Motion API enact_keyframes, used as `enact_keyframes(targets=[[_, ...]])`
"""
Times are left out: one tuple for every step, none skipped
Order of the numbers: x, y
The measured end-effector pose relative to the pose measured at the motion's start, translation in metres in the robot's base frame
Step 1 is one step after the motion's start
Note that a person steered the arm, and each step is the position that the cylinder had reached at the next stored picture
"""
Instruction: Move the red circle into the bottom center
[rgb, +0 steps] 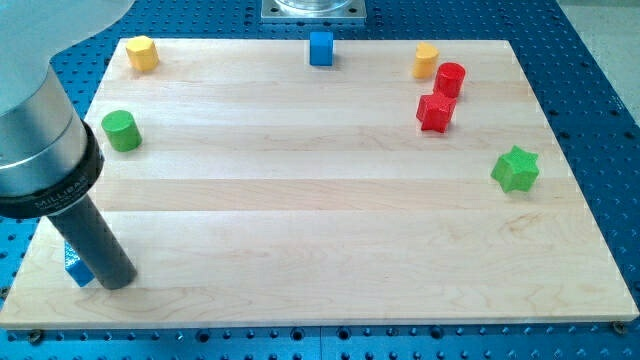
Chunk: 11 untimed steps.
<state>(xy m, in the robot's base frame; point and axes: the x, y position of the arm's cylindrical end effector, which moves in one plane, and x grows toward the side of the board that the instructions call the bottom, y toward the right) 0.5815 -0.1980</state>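
Our tip (118, 281) is sitting at the desk's (320, 230) bottom-left corner, touching a blue block (76, 268) half hidden behind the rod. No pincer showing here, so can't tell its state. Red circle (450, 78) is resting at top right, touching a red star (436, 112), beside a yellow heart (427, 60).

Green star (515, 169), blue cube (320, 47)

Bright, even light, sharp focus, soft shadows
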Motion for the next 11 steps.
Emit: enact_keyframes(targets=[[-0.02,0.056],[-0.07,0.146],[-0.112,0.246],[-0.154,0.362],[-0.198,0.451],[-0.242,0.476],[-0.251,0.476],[-0.263,0.48],[-0.266,0.462],[-0.281,0.487],[-0.291,0.46]])
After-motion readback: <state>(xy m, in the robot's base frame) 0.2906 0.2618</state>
